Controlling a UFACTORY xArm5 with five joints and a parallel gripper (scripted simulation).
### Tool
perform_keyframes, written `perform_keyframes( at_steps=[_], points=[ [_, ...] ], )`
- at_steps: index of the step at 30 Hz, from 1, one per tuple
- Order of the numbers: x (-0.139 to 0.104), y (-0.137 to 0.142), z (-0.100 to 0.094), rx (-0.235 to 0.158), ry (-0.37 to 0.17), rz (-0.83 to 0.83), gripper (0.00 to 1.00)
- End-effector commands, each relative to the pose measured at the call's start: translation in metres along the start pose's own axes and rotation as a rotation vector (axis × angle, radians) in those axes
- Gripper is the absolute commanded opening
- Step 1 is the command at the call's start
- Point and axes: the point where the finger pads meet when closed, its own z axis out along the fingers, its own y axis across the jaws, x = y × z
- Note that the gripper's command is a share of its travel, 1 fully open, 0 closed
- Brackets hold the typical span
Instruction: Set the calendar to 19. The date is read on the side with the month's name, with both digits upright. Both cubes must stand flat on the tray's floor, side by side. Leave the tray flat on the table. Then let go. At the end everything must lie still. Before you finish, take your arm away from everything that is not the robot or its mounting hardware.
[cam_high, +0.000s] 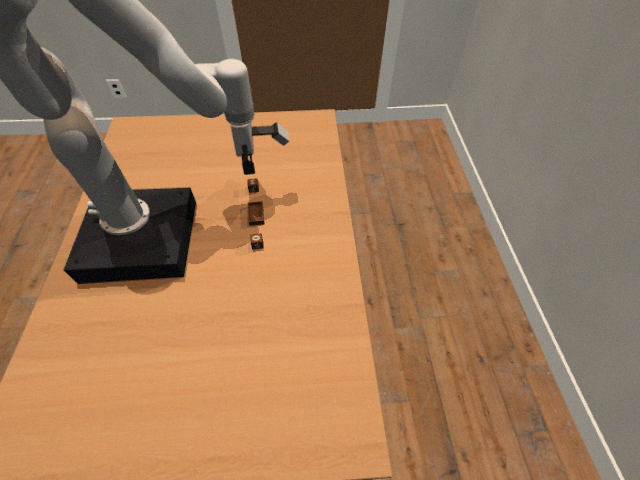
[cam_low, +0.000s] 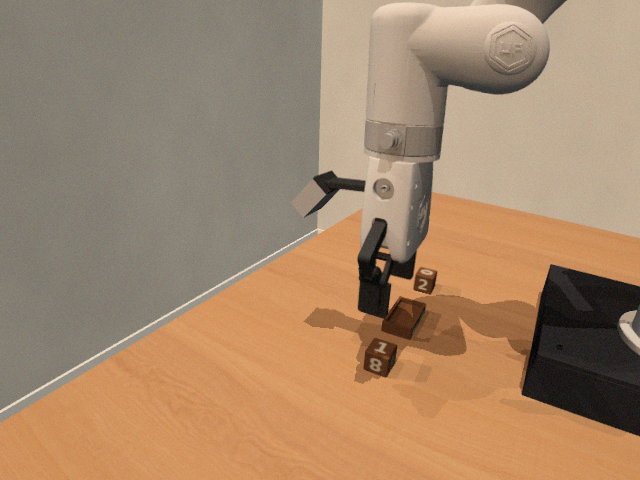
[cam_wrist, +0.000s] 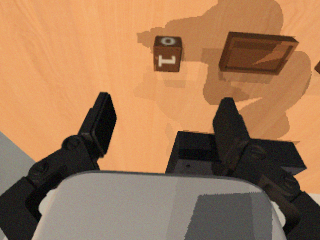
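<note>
Two cubes (cam_low: 380, 357) (cam_low: 424, 280) flank the tray (cam_low: 404, 317); claw (cam_low: 385, 289) open, raised

The open claw (cam_wrist: 166, 122) hangs above the flat orange wooden surface (cam_high: 206, 335). Below it, a little ahead, stands a small brown wooden number cube (cam_wrist: 167, 53). Past that cube lies the little brown wooden tray (cam_wrist: 250, 69). Beyond the tray stands a second brown wooden number cube (cam_low: 380, 357). None of them touch.

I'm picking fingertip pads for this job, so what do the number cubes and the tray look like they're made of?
The number cubes look like dark brown stained wood with a matte finish and white painted digits. The tray looks like the same brown wood, with a faint grain on its floor. Both could also be wood-toned plastic; the look leaves that open.
</note>
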Motion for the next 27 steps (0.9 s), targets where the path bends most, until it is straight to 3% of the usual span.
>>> perform_keyframes(
  at_steps=[1, 12, 23, 26, 27],
  points=[
    [0.001, 0.000, -0.001, 0.001, 0.004, 0.000, 1.00],
    [0.002, 0.001, -0.001, 0.001, 0.004, 0.012, 1.00],
    [0.014, 0.061, 0.001, 0.001, 0.005, 0.433, 1.00],
    [0.014, 0.063, 0.001, 0.001, 0.005, 0.447, 1.00],
    [0.016, 0.081, 0.002, 0.001, 0.006, 0.566, 1.00]
  ],
)
